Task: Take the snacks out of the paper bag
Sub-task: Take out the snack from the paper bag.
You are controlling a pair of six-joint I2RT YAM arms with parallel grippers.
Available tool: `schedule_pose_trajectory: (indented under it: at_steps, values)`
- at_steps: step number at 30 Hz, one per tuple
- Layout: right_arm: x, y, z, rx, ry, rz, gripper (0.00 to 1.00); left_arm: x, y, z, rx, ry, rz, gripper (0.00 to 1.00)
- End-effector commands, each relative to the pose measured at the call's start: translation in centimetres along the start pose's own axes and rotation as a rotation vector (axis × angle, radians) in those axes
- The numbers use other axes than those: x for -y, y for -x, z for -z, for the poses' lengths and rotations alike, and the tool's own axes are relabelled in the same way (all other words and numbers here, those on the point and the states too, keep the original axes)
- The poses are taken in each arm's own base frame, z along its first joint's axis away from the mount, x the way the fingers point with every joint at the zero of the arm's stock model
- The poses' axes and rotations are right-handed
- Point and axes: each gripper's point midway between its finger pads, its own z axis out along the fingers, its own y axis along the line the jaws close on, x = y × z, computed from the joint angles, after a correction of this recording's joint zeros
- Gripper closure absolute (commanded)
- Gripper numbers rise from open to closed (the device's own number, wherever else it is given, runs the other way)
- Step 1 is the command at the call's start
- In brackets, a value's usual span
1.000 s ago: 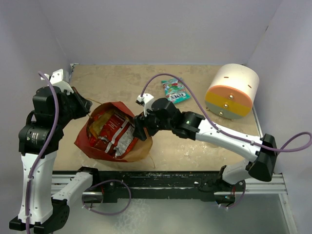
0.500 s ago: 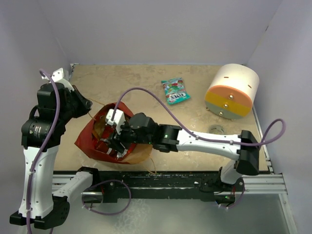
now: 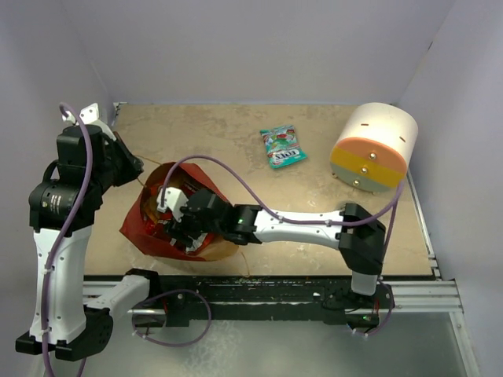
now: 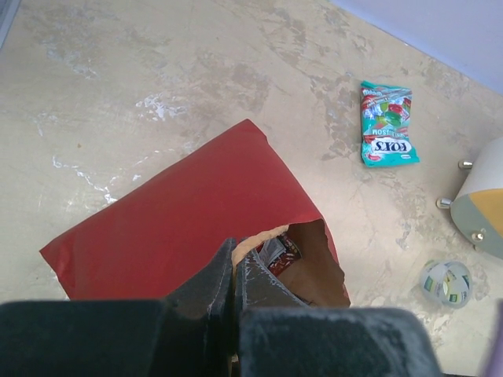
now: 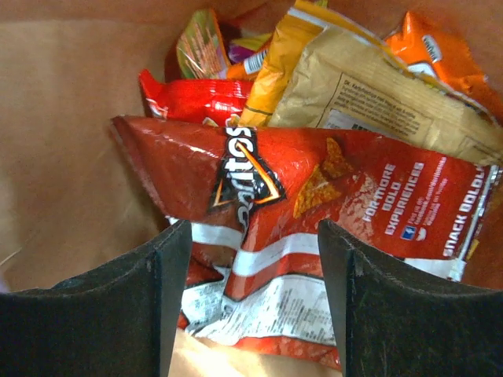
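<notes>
Paper bag (image 3: 135,229) lies near the table's (image 3: 196,129) front-left corner, mouth open, with red, orange and tan snacks (image 5: 369,94) piled inside. Left gripper (image 4: 233,263) is pinched tight on the bag's handle. Right gripper (image 5: 251,236) is inside the mouth, jaws apart and holding nothing, with a red chip packet (image 5: 314,184) just ahead between its fingers. One teal packet (image 3: 283,147) lies out on the table toward the back edge, near a white cylinder (image 3: 373,148) at the right edge
</notes>
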Motion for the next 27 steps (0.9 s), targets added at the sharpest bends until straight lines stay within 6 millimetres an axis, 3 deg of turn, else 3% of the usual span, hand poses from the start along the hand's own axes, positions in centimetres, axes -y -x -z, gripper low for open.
schedule_pose_trajectory:
  at_steps: [1, 5, 7, 9, 15, 18, 27]
  values:
    - [1.3, 2.7, -1.9, 0.081, -0.079, -0.013, 0.30, 0.4, 1.5, 1.0, 0.053, -0.015, -0.015, 1.00]
    - [3.5, 1.4, -3.6, 0.022, -0.211, -0.012, 0.31, 0.3, 1.7, 1.4, 0.061, -0.015, -0.021, 1.00]
    - [3.3, 1.2, -4.2, 0.008, -0.193, 0.001, 0.40, 0.2, 1.9, 1.7, 0.069, -0.010, -0.026, 1.00]
    - [2.5, 2.3, -4.2, 0.038, -0.148, 0.004, 0.63, 0.0, 2.0, 1.9, 0.075, 0.002, -0.033, 1.00]
    - [0.7, 7.1, -2.0, 0.166, -0.035, -0.024, 0.88, -0.5, 2.5, 1.8, 0.096, 0.031, -0.048, 1.00]
    - [1.0, 9.0, -0.6, 0.205, -0.048, -0.039, 1.00, -0.6, 2.5, 1.8, 0.098, 0.032, -0.036, 1.00]
    - [3.0, 13.3, 4.1, 0.302, -0.069, -0.133, 1.00, -1.4, 2.6, 2.5, 0.134, 0.061, -0.018, 1.00]
